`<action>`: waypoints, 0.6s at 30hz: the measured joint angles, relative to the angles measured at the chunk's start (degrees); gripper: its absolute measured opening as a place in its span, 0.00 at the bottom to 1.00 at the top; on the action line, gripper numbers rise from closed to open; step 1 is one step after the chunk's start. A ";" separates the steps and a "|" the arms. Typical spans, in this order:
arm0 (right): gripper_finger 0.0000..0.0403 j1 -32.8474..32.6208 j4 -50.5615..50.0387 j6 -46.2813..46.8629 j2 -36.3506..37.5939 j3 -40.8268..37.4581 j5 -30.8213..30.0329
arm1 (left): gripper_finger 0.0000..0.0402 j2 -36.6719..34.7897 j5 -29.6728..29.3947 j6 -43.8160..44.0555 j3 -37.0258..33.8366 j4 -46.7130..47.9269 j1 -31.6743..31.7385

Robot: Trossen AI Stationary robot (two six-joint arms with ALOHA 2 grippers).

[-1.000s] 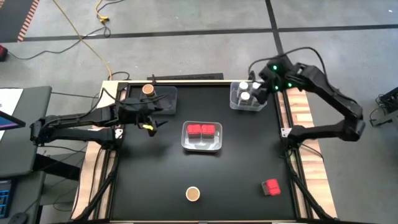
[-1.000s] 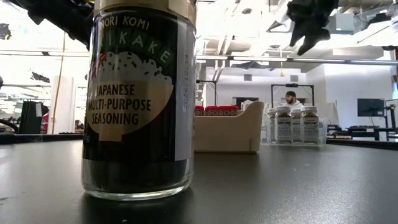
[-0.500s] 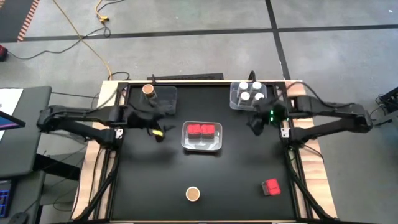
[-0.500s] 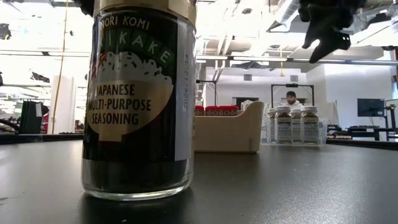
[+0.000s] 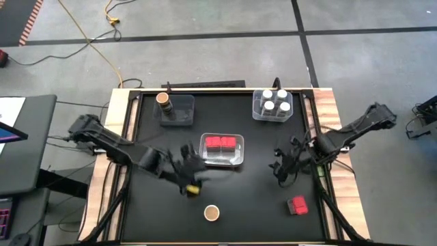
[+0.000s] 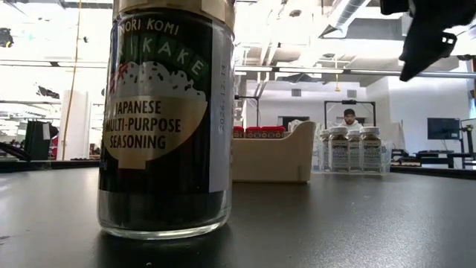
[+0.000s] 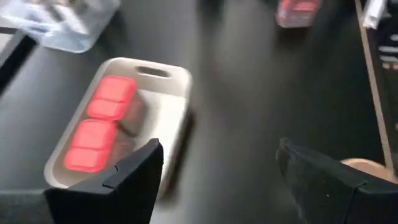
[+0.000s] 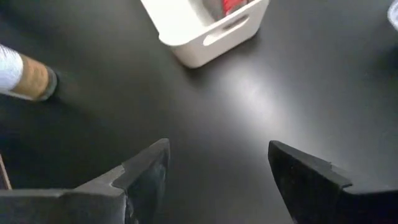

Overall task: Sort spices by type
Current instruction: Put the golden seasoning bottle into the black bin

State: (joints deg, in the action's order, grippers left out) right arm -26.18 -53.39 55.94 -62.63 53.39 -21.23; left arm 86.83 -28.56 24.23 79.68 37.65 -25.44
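Observation:
One brown-topped seasoning jar (image 5: 212,213) stands alone near the table's near edge and fills the low view (image 6: 167,119). A second brown-topped jar (image 5: 164,100) stands in a clear tray (image 5: 179,113) at the far left. Two red blocks (image 5: 221,143) lie in the white tray (image 5: 222,161). A third red block (image 5: 298,205) lies at the near right. Several white-lidded jars (image 5: 274,100) stand in a clear tray (image 5: 258,112). My left gripper (image 5: 191,182) hovers open, just far-left of the lone jar. My right gripper (image 5: 281,168) hovers open, far-left of the loose red block.
Bare black tabletop lies between the white tray and the near edge. The left wrist view shows the white tray (image 7: 168,81) and the lone jar's lid (image 7: 373,168). The right wrist view shows the tray's end (image 8: 205,37) and that jar (image 8: 28,78). A person (image 6: 347,117) sits far behind the table.
My left gripper has swung from beside the far-left clear tray toward the near edge and rightward, ending close to the lone brown-topped jar. My right gripper has left the tray of white-lidded jars and travelled toward the near edge, toward the loose red block. No container has moved.

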 joint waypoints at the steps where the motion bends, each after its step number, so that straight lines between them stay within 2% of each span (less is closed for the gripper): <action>1: 0.75 -1.00 0.04 0.82 -0.97 0.00 -0.42 | 0.74 1.91 -0.12 0.73 2.28 1.22 -1.03; 9: 0.75 -5.82 0.26 3.87 -7.21 0.00 -1.29 | 0.74 14.49 3.00 5.68 15.21 7.88 -5.54; 15: 0.75 -8.67 0.26 5.64 -8.87 0.00 -1.29 | 0.74 21.04 8.53 8.99 19.08 7.31 -7.45; 18: 0.75 -9.76 0.24 7.11 -8.91 -0.02 -1.31 | 0.74 22.95 10.13 9.33 19.34 3.96 -9.01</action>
State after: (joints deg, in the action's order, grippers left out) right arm -35.95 -53.15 63.05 -71.55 53.37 -22.54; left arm 109.78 -18.43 33.56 99.02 41.61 -34.45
